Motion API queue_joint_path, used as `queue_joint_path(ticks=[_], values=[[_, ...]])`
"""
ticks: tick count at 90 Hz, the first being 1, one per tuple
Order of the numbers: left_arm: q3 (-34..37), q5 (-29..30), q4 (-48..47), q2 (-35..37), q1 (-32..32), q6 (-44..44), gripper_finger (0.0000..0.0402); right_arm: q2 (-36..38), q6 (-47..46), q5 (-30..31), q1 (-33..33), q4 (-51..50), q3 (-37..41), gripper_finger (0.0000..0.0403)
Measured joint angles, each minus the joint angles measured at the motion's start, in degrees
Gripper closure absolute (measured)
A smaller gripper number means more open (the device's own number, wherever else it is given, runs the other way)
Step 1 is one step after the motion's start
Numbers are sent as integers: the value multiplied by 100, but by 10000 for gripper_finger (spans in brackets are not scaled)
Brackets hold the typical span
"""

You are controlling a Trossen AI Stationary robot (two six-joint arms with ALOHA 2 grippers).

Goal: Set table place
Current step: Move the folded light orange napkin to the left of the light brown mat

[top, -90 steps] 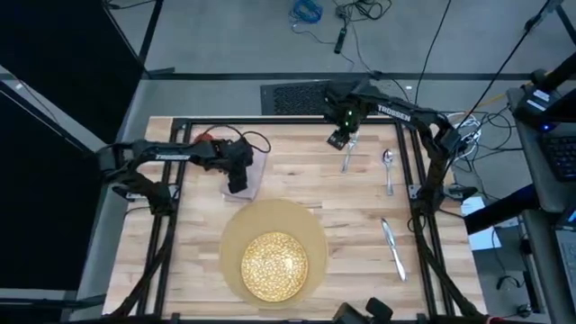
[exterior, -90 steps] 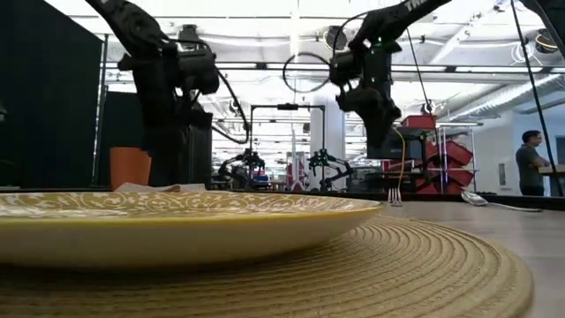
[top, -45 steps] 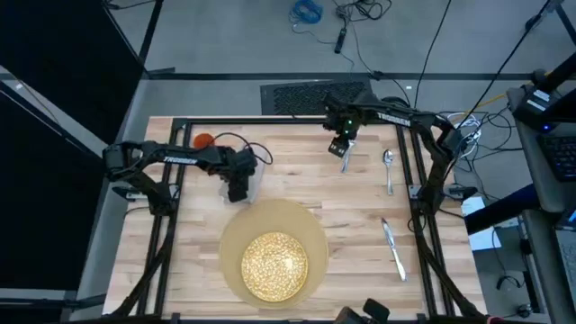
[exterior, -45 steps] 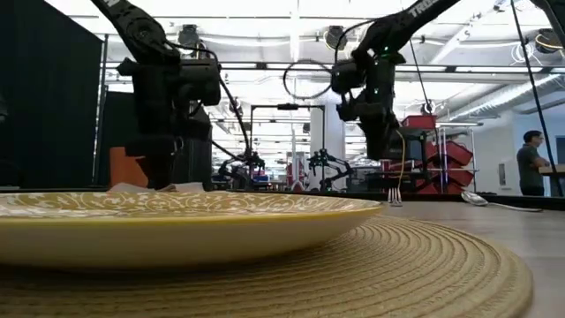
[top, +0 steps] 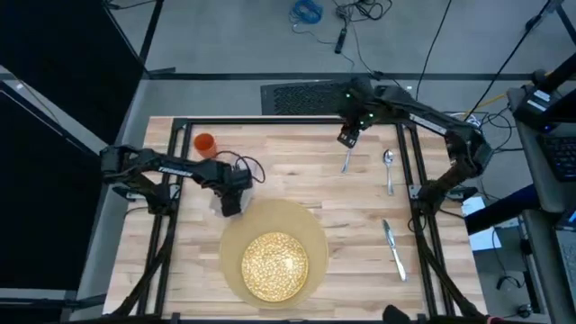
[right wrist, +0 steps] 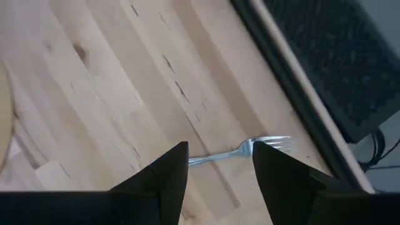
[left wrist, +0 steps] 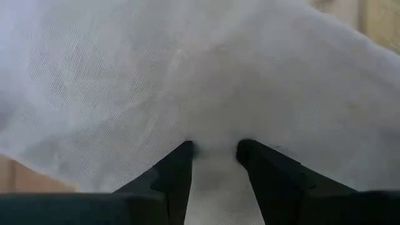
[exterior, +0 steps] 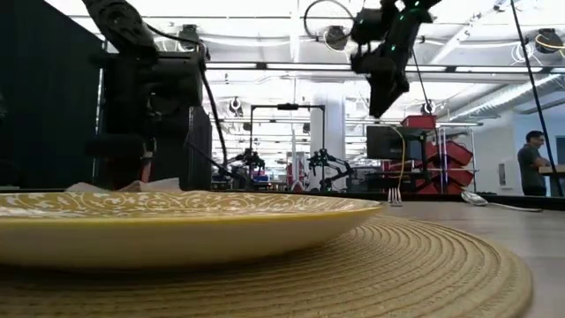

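Observation:
The pinkish-grey napkin (left wrist: 187, 75) lies on the table (top: 297, 175) just past the tan mat's (top: 310, 225) far left rim. My left gripper (top: 230, 200) stands down on it, shut on the cloth. The gold-speckled plate (top: 274, 265) rests on the mat. My right gripper (top: 349, 137) hangs open, high above the steel fork (right wrist: 237, 150), which lies flat on the planks. Spoon (top: 388, 168) and knife (top: 393, 249) lie at the right. The orange cup (top: 205, 142) stands at the far left. My left gripper comes at the napkin from above, fingers pointing down. A ridge of cloth (left wrist: 214, 164) stands pinched between the two fingertips; one layer or several, I cannot tell. The rest of the napkin lies spread on the table (exterior: 132, 186).
Black rails (top: 409, 171) run along the table's sides. Bare planks lie between the mat and the cutlery on the right. A person (exterior: 531, 163) stands in the room far behind the table.
My left gripper has gone toward the table's near and left edges and has drawn the napkin along the planks, up to the mat's rim. My right gripper has risen well above the fork and gone a little toward the right edge.

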State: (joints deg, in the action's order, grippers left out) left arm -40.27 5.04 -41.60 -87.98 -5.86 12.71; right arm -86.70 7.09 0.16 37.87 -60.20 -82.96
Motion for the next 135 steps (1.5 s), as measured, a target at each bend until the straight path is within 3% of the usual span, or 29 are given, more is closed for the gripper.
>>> queue_joint_path(ticks=[30, 70, 100, 122, 135], values=[[11, -161, -462, 12, 1253, 1304, 266, 641, -48, 0, 0, -92, 0, 238], [-58, -936, -603, 187, 3188, 3542, 265, 766, -197, 0, 0, -298, -2, 238], [-72, -1255, 151, 194, 4611, 5376, 265, 766, -249, -2, 0, -401, -2, 238], [-72, -1381, 1576, 179, 5371, 6528, 265, 766, -216, -1, 1, -380, -2, 238], [-72, -1347, 1548, 176, 5772, 7275, 265, 766, -281, -2, -2, -306, -2, 238]])
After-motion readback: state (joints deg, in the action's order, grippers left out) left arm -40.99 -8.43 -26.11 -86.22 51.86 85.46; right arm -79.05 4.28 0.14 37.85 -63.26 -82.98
